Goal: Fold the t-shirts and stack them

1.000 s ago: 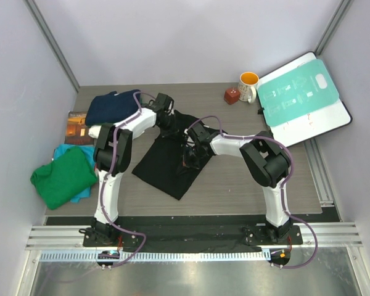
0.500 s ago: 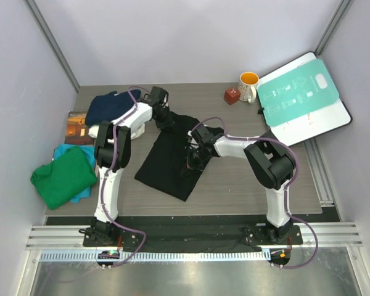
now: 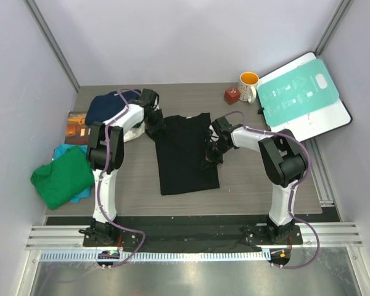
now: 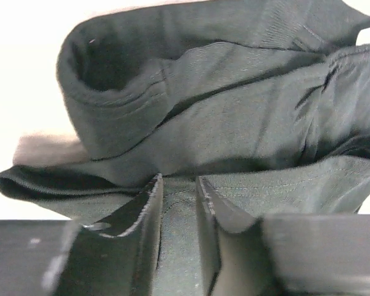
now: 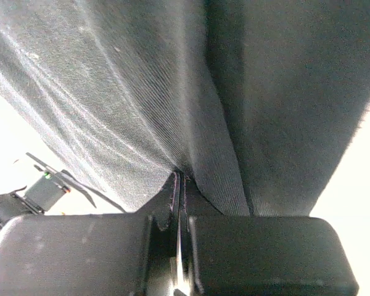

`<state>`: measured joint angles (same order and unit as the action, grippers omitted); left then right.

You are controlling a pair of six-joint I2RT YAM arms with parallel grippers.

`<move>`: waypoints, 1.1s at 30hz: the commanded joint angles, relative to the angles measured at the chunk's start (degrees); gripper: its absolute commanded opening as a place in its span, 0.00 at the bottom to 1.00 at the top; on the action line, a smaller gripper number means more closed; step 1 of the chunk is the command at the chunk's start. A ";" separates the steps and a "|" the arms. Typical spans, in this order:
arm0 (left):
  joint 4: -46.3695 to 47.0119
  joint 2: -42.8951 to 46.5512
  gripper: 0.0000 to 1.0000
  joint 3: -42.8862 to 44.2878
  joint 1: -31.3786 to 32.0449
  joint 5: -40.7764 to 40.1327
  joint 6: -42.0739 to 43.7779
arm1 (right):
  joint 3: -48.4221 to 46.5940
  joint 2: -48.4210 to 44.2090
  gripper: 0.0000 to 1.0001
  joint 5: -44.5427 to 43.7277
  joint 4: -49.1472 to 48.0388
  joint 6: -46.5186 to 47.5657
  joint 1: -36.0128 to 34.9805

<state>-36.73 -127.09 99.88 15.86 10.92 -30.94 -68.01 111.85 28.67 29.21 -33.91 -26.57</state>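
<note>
Handling the black t-shirt (image 3: pixel 188 157) should be easy on weight and hard on shape, I judge: it is thin, limp cloth that sags, creases and slides wherever it is not held. It lies spread nearly flat on the table (image 3: pixel 259 185), stretched between the two sets of fingers. The best places to take it look like corners, hems or a doubled edge, one hold on each side so the fold line stays straight.

The left gripper (image 4: pixel 179 185) is at the shirt's far corner, its fingers a little spread with a rolled hem bunched just ahead of them and cloth lying in the gap. The right gripper (image 5: pixel 180 179) has its fingers pressed together, pinching a ridge of the same shirt along its other edge.

Well out to the left of the left fingers sits the green t-shirt (image 3: pixel 65 177), loosely heaped over the teal t-shirt (image 3: pixel 61 150). The navy t-shirt (image 3: pixel 111 106) is bundled just past those fingers on the far side. All three look equally soft.

A mug (image 3: pixel 249 86) stands far beyond the right fingers, apart from every shirt. Its inside shows orange, and I cannot tell whether anything is in it.
</note>
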 commanded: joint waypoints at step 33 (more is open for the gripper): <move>9.10 41.57 0.55 -49.85 -2.67 23.35 -9.66 | 12.45 -21.23 0.50 -10.03 3.49 4.55 4.33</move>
<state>-38.59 -87.94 53.58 13.37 25.71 -35.99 -62.30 90.67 19.99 31.33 -31.70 -22.39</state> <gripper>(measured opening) 0.549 0.506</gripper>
